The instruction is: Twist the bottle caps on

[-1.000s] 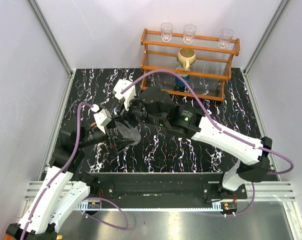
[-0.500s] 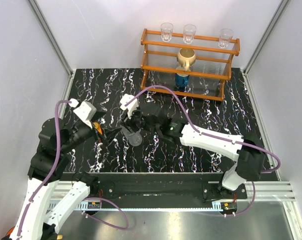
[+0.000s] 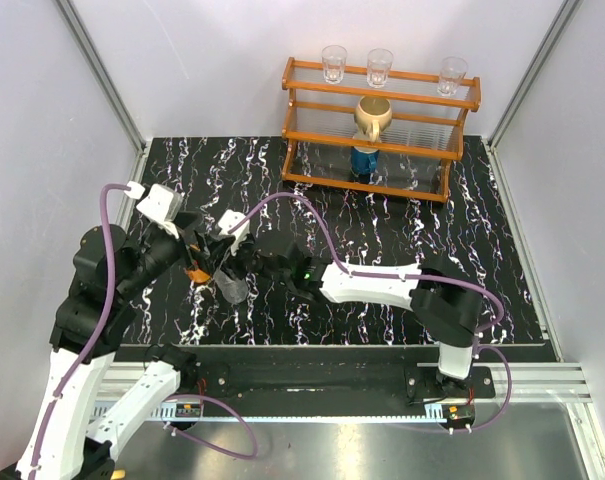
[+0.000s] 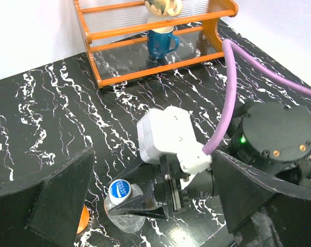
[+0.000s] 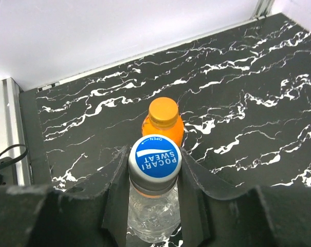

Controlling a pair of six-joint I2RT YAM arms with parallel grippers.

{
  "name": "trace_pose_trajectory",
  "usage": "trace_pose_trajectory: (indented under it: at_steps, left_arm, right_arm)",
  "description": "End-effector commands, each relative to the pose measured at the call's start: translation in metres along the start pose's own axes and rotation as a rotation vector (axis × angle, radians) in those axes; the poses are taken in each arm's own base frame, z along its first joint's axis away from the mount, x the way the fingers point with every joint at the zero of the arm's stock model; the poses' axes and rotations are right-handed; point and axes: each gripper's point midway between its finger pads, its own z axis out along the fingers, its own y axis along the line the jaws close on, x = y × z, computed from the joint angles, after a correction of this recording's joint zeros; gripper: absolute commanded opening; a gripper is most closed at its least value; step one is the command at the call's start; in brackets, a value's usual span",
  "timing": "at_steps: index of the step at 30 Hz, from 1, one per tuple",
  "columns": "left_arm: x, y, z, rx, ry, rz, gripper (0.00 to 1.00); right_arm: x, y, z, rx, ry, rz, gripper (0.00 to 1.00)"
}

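We see our right gripper [image 5: 155, 170] pressed together on the blue cap [image 5: 155, 157], one finger on each side of it. The cap sits on top of the clear bottle [image 5: 152, 216], which we still carry upright just above the counter [image 5: 237, 92]. Just behind it stands the orange bottle [image 5: 149, 126] with the orange cap [image 5: 163, 110] on top. We cannot tell how tight either cap is.

Our left gripper [image 4: 152, 200] is spread wide and holds nothing. It sits close by, with the two bottles beyond and below its fingers.

We think the clear bottle is empty, so it should be very light. Its sides look thin and soft, and they may bend if we squeeze hard. A light bottle like this may spin or tip when we turn the cap. So we think the left gripper should hold the bottle by its ribbed body, gently, while the right one turns.

The cap looks small and hard. The best place to hold it is by its round side, the way we hold it now.
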Motion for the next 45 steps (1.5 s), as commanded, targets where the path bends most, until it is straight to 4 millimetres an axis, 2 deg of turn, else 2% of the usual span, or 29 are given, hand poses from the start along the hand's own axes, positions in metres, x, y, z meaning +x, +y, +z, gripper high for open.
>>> trace_pose_trajectory:
  at_steps: [1, 8, 16, 22, 23, 24, 29, 35, 39, 45]
  left_arm:
    - [-0.031, 0.012, -0.002, -0.082, -0.068, -0.02, 0.99]
    - [-0.031, 0.015, -0.002, -0.102, -0.072, -0.034, 0.99]
    - [-0.033, 0.022, -0.005, -0.142, -0.086, -0.039, 0.99]
    - [-0.035, 0.028, -0.006, -0.178, -0.094, -0.05, 0.99]
    - [-0.036, 0.029, -0.007, -0.188, -0.098, -0.052, 0.99]
    - [-0.037, 0.032, -0.008, -0.207, -0.103, -0.053, 0.99]
    - [-0.048, 0.039, -0.015, -0.259, -0.146, -0.073, 0.99]
    - [-0.081, 0.034, -0.036, -0.259, -0.297, -0.067, 0.99]
    - [-0.085, 0.038, -0.043, -0.29, -0.323, -0.065, 0.99]
    - [-0.08, 0.045, -0.043, -0.33, -0.316, -0.072, 0.99]
  right_arm:
    - [-0.041, 0.003, 0.009, 0.004, -0.14, 0.036, 0.0]
    - [-0.031, 0.011, 0.011, -0.007, -0.131, 0.038, 0.0]
    - [-0.008, 0.025, 0.014, -0.017, -0.083, 0.009, 0.02]
    - [-0.004, 0.024, 0.014, -0.011, -0.079, 0.016, 0.14]
    - [-0.004, 0.024, 0.013, -0.011, -0.077, 0.018, 0.23]
    - [-0.003, 0.024, 0.013, -0.01, -0.079, 0.018, 0.25]
    - [0.005, 0.024, 0.011, -0.007, -0.076, 0.032, 0.28]
    - [0.009, 0.023, 0.009, 0.003, -0.076, 0.04, 0.29]
    - [0.012, 0.021, 0.007, 0.015, -0.076, 0.049, 0.3]
    - [0.013, 0.02, 0.006, 0.02, -0.068, 0.044, 0.32]
